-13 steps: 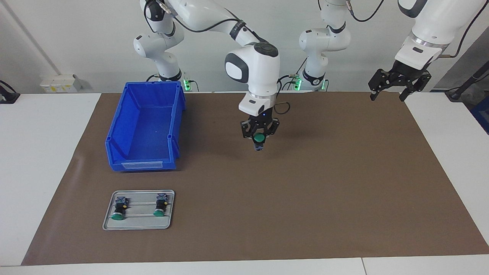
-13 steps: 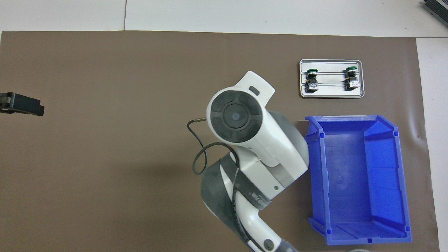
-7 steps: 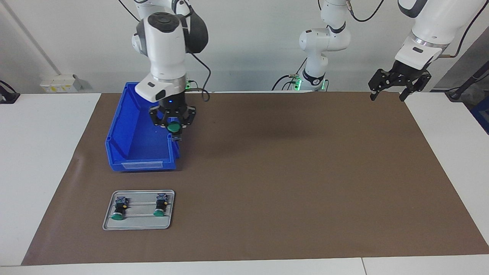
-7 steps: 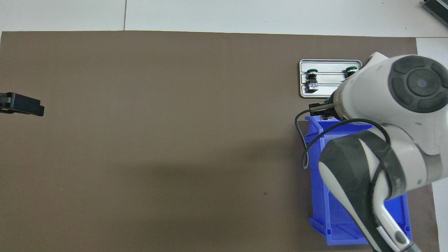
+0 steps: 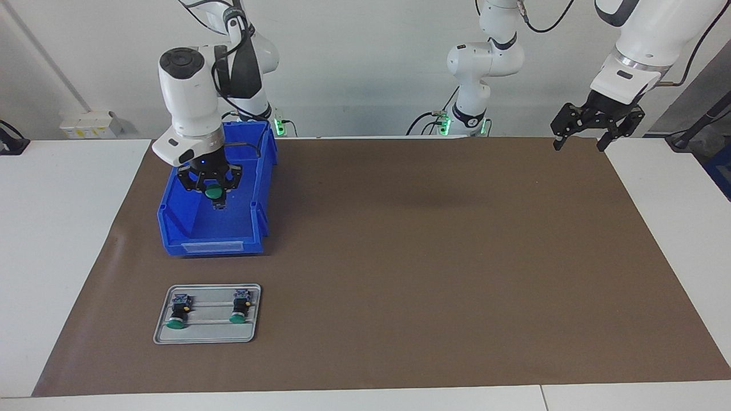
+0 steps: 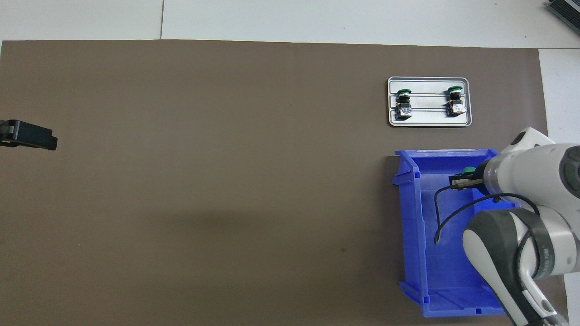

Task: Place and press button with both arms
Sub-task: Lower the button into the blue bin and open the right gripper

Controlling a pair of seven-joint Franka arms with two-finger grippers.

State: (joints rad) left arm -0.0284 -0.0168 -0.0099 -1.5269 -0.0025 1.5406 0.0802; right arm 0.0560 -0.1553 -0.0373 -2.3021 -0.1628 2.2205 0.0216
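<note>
My right gripper (image 5: 215, 200) is shut on a green-capped button (image 5: 215, 193) and holds it over the inside of the blue bin (image 5: 211, 246). In the overhead view the button's green cap (image 6: 468, 170) peeks out beside the right wrist, over the bin (image 6: 410, 226). Two more buttons alike (image 5: 176, 314) (image 5: 240, 309) lie on a grey tray (image 5: 208, 335), farther from the robots than the bin. My left gripper (image 5: 588, 137) waits open and empty in the air over the mat's corner at the left arm's end; only part of it (image 6: 28, 136) shows in the overhead view.
A brown mat (image 5: 428, 257) covers most of the white table (image 5: 57, 228). The tray (image 6: 429, 119) with its two buttons (image 6: 403, 103) (image 6: 455, 102) lies close to the bin's low front wall. The right arm's elbow hides part of the bin in the overhead view.
My right arm has swung from over the middle of the mat to over the blue bin, carrying the button and coming lower. The left arm has not moved.
</note>
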